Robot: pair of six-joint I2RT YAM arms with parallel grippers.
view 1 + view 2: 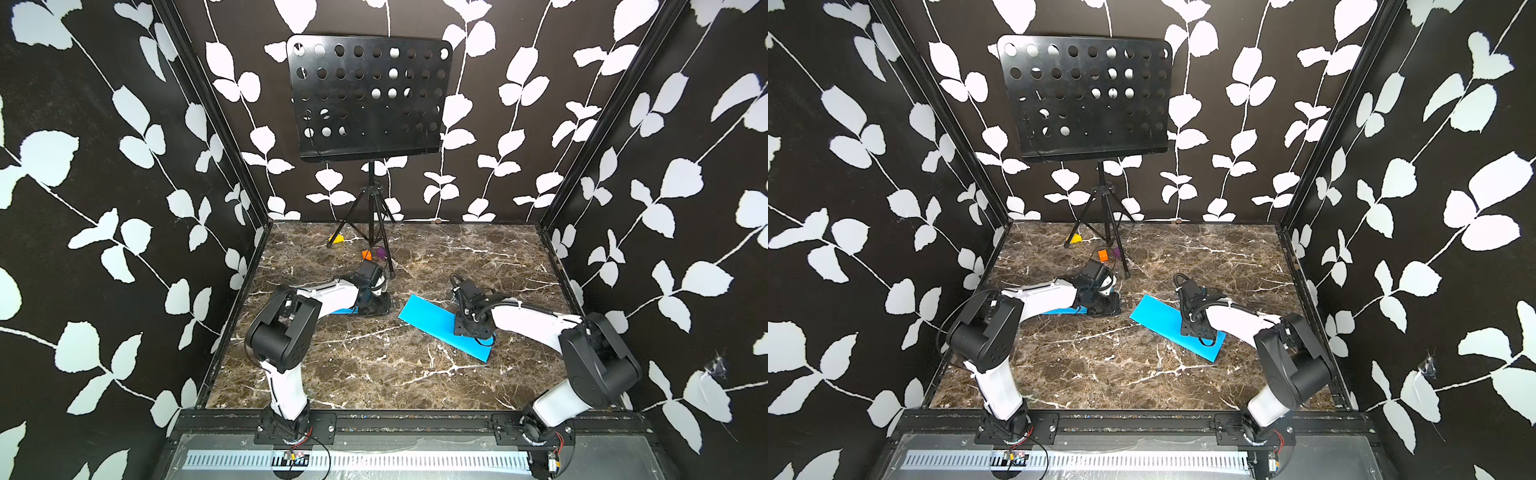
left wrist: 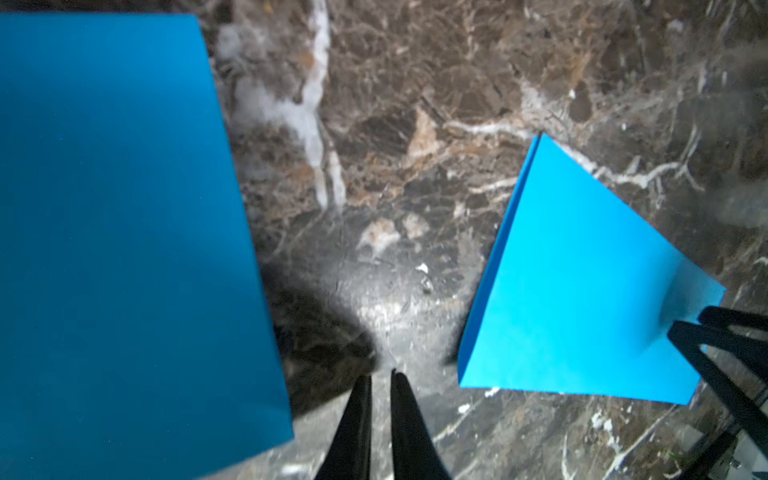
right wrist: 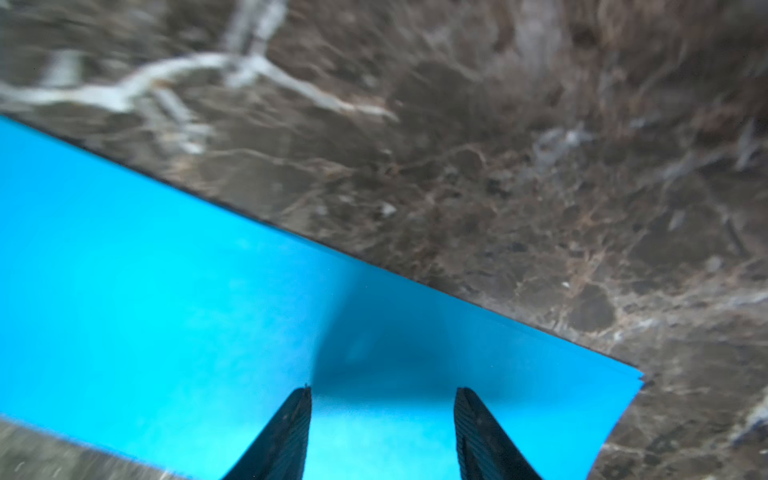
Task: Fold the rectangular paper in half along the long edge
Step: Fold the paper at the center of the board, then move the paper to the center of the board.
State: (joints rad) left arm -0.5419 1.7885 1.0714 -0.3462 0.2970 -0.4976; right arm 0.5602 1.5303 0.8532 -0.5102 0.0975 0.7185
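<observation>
Leftmost, one blue sheet [image 1: 343, 311] lies mostly hidden under the left arm [image 1: 291, 316], with only a sliver showing in both top views. The left fingers [image 2: 399, 386] stand barely parted above the bare desk [image 1: 374, 365], pinching nothing. Rightward, a second blue paper [image 1: 428, 320], folded into a long strip, lies flat. The right fingers [image 3: 303, 407] are spread over it and hide part of it. Two papers, two arms.
</observation>
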